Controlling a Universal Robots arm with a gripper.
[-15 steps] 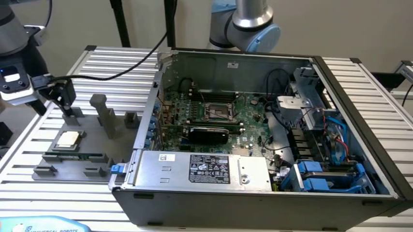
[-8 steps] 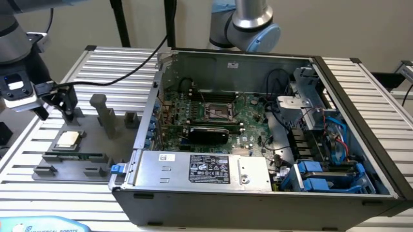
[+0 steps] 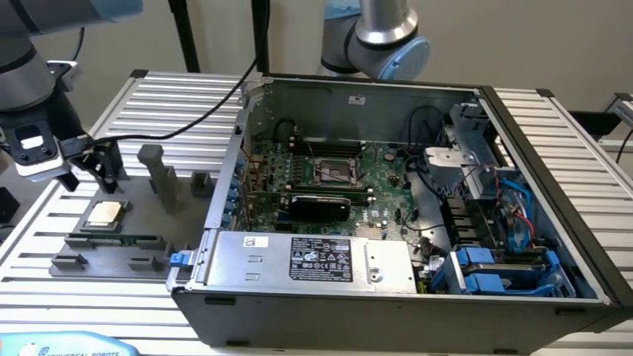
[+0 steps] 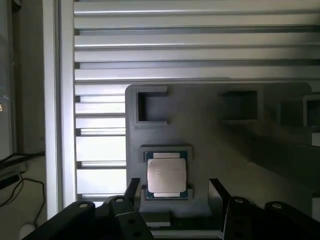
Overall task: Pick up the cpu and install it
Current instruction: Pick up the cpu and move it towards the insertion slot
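The cpu (image 3: 104, 214) (image 4: 166, 173), a small square chip with a silvery top, lies flat in a recess of the grey fixture plate (image 3: 114, 237) (image 4: 225, 145) at the exterior view's left. My gripper (image 3: 91, 169) (image 4: 175, 192) hovers above it, open, its two dark fingers (image 4: 132, 190) spread apart higher than the chip without touching it. Nothing is held. The motherboard's empty cpu socket (image 3: 334, 172) lies inside the open computer case (image 3: 296, 259).
The fixture plate also carries a long green memory stick (image 3: 112, 241) and upright grey blocks (image 3: 158, 174). The case walls rise beside the plate. A second arm (image 3: 381, 37) stands behind the case. A black cable (image 3: 188, 126) trails across the slatted table (image 3: 178, 96).
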